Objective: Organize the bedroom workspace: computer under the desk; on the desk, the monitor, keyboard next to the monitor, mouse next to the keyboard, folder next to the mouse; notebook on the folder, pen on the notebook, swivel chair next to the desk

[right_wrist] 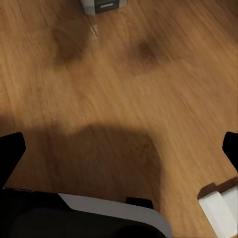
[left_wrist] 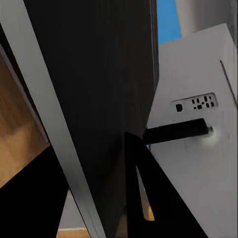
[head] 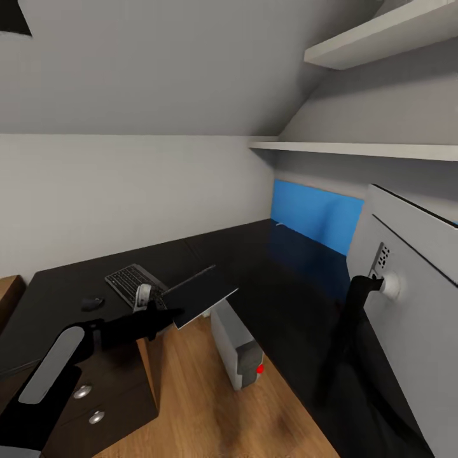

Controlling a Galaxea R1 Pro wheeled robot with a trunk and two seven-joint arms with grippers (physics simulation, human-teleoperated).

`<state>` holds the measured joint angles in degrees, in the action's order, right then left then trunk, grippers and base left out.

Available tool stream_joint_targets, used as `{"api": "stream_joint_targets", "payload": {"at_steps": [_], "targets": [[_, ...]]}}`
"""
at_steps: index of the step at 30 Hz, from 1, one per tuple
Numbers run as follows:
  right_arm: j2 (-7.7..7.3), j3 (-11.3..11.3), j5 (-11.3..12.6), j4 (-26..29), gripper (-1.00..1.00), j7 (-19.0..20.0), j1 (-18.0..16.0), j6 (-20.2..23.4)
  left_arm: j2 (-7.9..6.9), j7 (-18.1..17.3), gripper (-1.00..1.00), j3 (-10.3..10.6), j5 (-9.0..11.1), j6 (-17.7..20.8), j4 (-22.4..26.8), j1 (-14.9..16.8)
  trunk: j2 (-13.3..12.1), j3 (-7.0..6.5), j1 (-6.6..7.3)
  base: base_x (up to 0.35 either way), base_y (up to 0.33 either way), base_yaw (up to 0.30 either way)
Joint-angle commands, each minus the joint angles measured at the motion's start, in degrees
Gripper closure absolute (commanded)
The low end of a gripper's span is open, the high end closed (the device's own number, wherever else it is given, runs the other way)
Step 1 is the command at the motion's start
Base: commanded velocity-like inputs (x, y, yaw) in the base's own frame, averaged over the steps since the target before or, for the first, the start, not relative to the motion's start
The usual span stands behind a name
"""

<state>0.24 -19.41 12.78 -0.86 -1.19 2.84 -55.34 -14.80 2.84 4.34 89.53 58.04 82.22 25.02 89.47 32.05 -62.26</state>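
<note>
The left tool [head: 166,313] was clamped on the near edge of a flat dark slab [head: 200,296] with a pale rim, held out tilted above the gap between the counter's two wings. What that slab was could not be settled from these views: it read as dark grey rather than blue, so it may have been the notebook or the folder seen in shadow. In the left wrist view it ran edge-on along the tool as a broad black face [left_wrist: 94,99] with a grey border.

Behind and beside the left tool, the keyboard [head: 130,282] lay on the glossy black counter [head: 254,254], and the mouse [head: 93,303] sat just beside the keyboard on its left. Those two steps looked done, though both lay well apart from the monitor [head: 413,280], which stood on the counter's other wing, across the gap from the tool, its grey back and black stand facing the camera. The computer [head: 236,346] stood on the wooden floor below the held slab, at the counter's edge, so that step seemed roughly met.

The right tool [right_wrist: 121,148] hung over bare floor [right_wrist: 119,74] with its fingers wide apart and nothing between them.

Left to do, by my judgement: set the held slab on the counter near the mouse, finish the stack, and bring up the chair.
</note>
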Motion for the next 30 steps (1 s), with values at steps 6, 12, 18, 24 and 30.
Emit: {"api": "stream_joint_targets", "payload": {"at_steps": [6,12,18,24,30], "targets": [[0.08,-0.54,0.41,-0.06,-1.00,-0.12,-0.03,-0.34,-0.56,-4.96,1.00,0.19,0.17,0.12,-4.73,0.03,0.03,0.04,0.02,-0.055,0.000,0.021],[0.11,-0.54,0.41,-0.02,-1.00,-0.12,-0.03,-0.27,-0.94,-6.20,1.00,0.22,0.06,0.14,-8.63,0.03,0.03,0.11,0.02,-0.009,0.000,0.171],[0.11,-0.54,0.41,-0.05,-1.00,-0.12,-0.04,-0.25,-1.32,-6.26,1.00,0.18,0.02,0.03,-9.48,0.03,-0.77,-0.09,0.46,-0.001,0.000,0.231],[0.11,-0.54,0.41,-0.07,-1.00,-0.12,-0.03,-0.17,-1.43,-6.26,1.00,0.14,-0.40,0.04,-9.68,0.03,-3.18,-0.98,1.77,0.000,0.000,0.178],[0.11,-0.54,0.41,-0.07,-1.00,-0.12,-0.03,-0.20,-1.45,-6.26,1.00,0.14,-0.71,-0.02,-9.57,0.03,-5.59,-2.02,3.09,0.000,0.000,0.034]]}}
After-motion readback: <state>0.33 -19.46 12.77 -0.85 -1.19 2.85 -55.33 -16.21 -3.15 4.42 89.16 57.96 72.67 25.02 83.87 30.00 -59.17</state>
